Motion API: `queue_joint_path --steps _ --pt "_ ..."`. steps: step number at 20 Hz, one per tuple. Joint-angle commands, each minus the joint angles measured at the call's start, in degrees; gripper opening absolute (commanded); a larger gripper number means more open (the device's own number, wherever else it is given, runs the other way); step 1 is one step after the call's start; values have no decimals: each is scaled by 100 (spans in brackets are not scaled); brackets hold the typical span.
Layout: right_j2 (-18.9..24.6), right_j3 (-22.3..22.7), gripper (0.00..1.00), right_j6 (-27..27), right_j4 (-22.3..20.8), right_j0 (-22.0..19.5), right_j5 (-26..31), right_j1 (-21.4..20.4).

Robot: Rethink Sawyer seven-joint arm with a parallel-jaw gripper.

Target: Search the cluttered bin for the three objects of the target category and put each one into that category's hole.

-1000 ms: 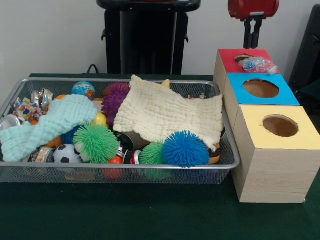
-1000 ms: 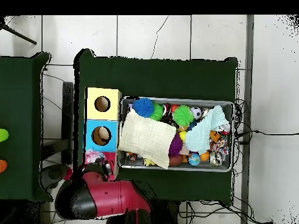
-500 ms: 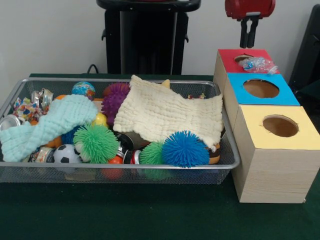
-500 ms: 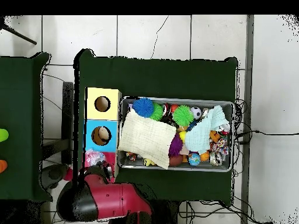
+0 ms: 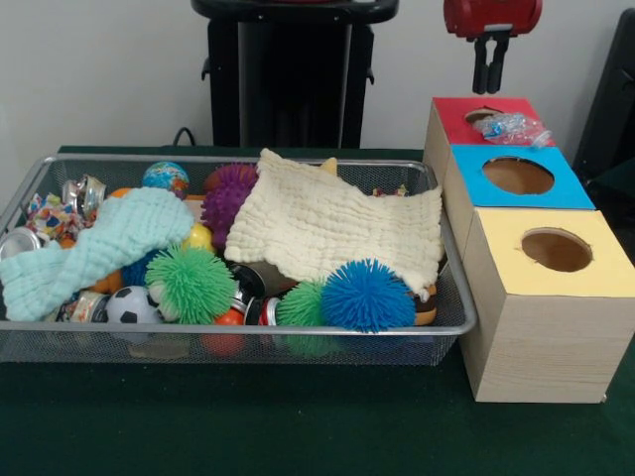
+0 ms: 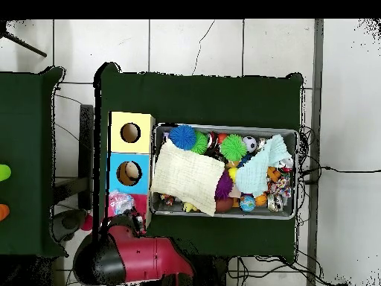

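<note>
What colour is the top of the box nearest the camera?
Yellow top, clearest in the front view.

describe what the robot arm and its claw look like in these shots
The arm's end is a glossy red, rounded housing with a small light grey plate on its underside. Below it hangs the claw: two slim black fingers side by side. In the overhead view the arm is a bulky red shell with a black rounded joint cap.

At the upper right of the front view the tool [image 5: 489, 67] hangs from a red wrist housing, pointing straight down, its two dark fingers close together and parallel with nothing between them. In the overhead view the red and black arm [image 6: 126, 257] fills the lower left.
</note>
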Motion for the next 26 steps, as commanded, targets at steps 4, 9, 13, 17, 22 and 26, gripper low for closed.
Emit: queue_joint_path --steps 4,9,13,17,22,26 --pt "252 294 0 1358 379 -126 65 173" --pt "508 418 0 1386 506 -263 -32 176" --pt "563 474 0 1403 562 -261 -114 190" --pt "604 520 0 1435 628 -276 -172 204" --pt "684 583 0 1456 706 -334 -257 215" --pt "691 634 0 1437 727 -335 -293 222"
